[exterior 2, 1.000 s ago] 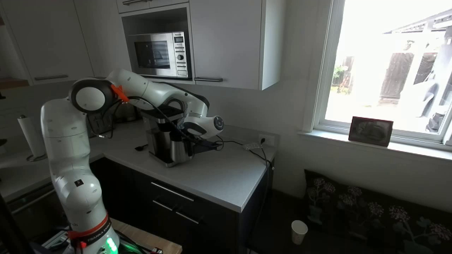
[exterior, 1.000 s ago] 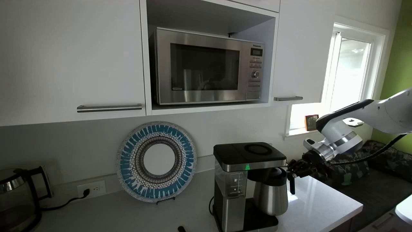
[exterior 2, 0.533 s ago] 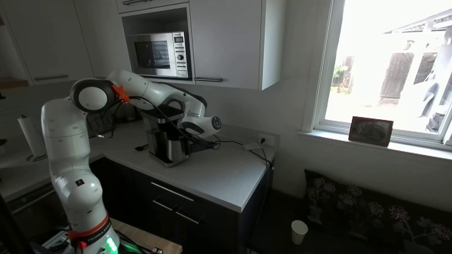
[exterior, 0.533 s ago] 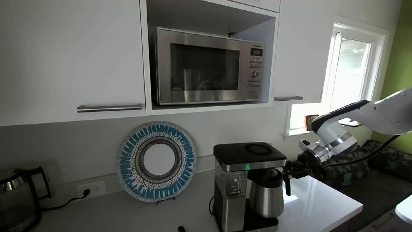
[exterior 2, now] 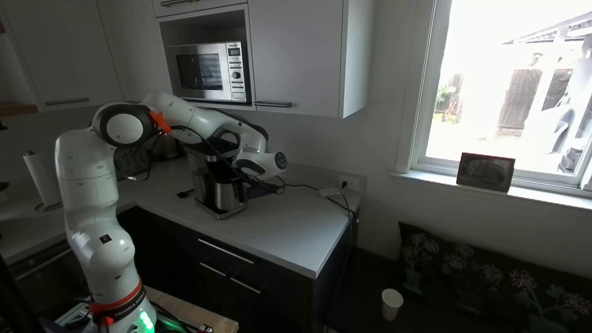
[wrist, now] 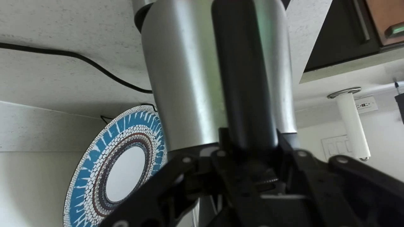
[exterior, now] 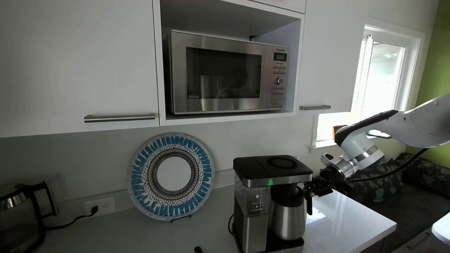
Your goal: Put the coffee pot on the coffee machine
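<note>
The coffee pot [exterior: 288,221], rounded steel with a black lid and black handle, stands about upright under the top of the coffee machine [exterior: 272,170], over its dark base plate. I cannot tell whether its bottom rests on the plate. Both also show in an exterior view, the pot [exterior 2: 226,196] in the machine [exterior 2: 200,185]. My gripper [exterior: 310,193] is at the pot's handle, on the side away from the silver column. In the wrist view, which stands upside down, the gripper [wrist: 249,142] is shut on the black handle, with the pot's steel body [wrist: 180,78] behind it.
A steel microwave [exterior: 225,73] sits in the cabinet above. A round blue patterned plate [exterior: 174,207] leans on the wall and a glass kettle [exterior: 15,218] stands farther along. A cable [exterior 2: 300,186] lies on the counter [exterior 2: 277,226]. A paper towel roll [exterior 2: 40,178] stands behind the arm.
The pot has moved in under the machine's top, toward the silver column. My gripper and arm have moved along with it, still holding the handle.
</note>
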Motion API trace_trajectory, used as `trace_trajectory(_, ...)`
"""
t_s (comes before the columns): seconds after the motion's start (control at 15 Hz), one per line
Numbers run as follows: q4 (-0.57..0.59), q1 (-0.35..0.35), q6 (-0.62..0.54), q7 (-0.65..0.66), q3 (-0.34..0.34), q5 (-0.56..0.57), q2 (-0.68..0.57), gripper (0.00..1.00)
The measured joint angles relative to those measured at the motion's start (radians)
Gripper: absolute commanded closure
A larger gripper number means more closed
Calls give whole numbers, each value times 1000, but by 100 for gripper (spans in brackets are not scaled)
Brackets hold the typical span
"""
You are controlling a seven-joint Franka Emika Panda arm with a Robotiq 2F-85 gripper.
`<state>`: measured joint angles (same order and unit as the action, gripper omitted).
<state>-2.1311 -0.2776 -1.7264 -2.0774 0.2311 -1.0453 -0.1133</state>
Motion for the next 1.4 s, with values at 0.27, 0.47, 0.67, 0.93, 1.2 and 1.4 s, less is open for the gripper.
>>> trace_trajectory(0.27, -2, 6, 0, -28, -8, -23, -11, 92)
trace_trajectory(0.47, -2, 7, 0, -38, -10, -30, -15, 67)
trace_trajectory(0.67, -2, 8, 0, -39, -12, -31, -15, 67)
trace_trajectory(0.93, -2, 8, 0, -39, -12, -31, -15, 92)
trace_trajectory(1.2, -1, 8, -3, -42, -12, -29, -15, 92)
trace_trajectory(1.4, -1, 11, -5, -44, -14, -30, -15, 92)
